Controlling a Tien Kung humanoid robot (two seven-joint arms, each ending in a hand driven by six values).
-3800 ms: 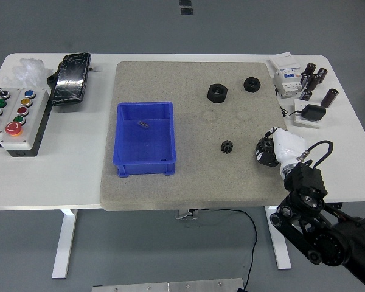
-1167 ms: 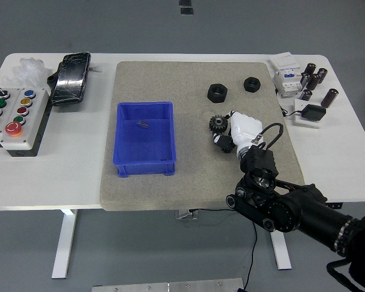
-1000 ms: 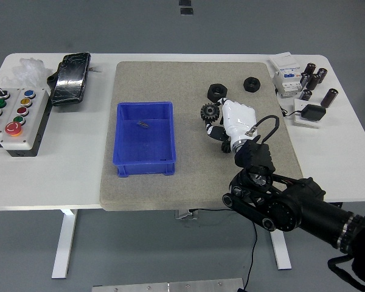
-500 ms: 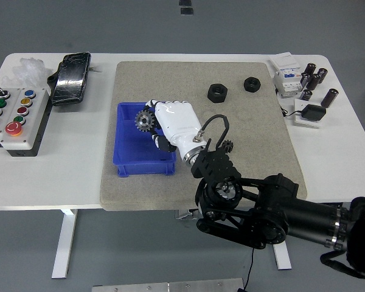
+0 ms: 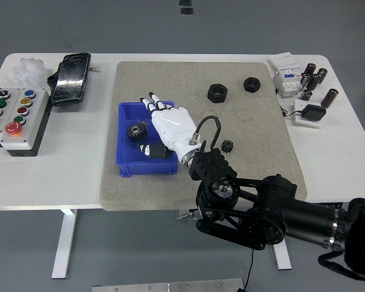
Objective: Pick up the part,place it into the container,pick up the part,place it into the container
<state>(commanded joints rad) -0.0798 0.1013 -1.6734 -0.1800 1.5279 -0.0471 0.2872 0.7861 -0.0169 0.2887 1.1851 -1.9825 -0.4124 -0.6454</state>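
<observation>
My right hand (image 5: 161, 121), white with black fingertips, hovers over the right half of the blue bin (image 5: 125, 164) with its fingers spread and nothing in them. A black gear (image 5: 136, 131) lies inside the bin just left of the hand. A smaller black gear (image 5: 227, 146) rests on the grey mat to the right of my forearm. Two black nuts, a larger one (image 5: 217, 93) and a smaller one (image 5: 252, 83), sit at the back of the mat. The left hand is out of view.
A button box (image 5: 11, 118) and a black bagged item (image 5: 71, 78) occupy the table's left side. White modules and dark cylinders (image 5: 304, 83) cluster at the back right. My bulky black right arm (image 5: 261, 210) crosses the mat's front edge.
My right hand carried the large gear from the mat's right side leftward over the bin, then spread its fingers; the gear now lies in the bin.
</observation>
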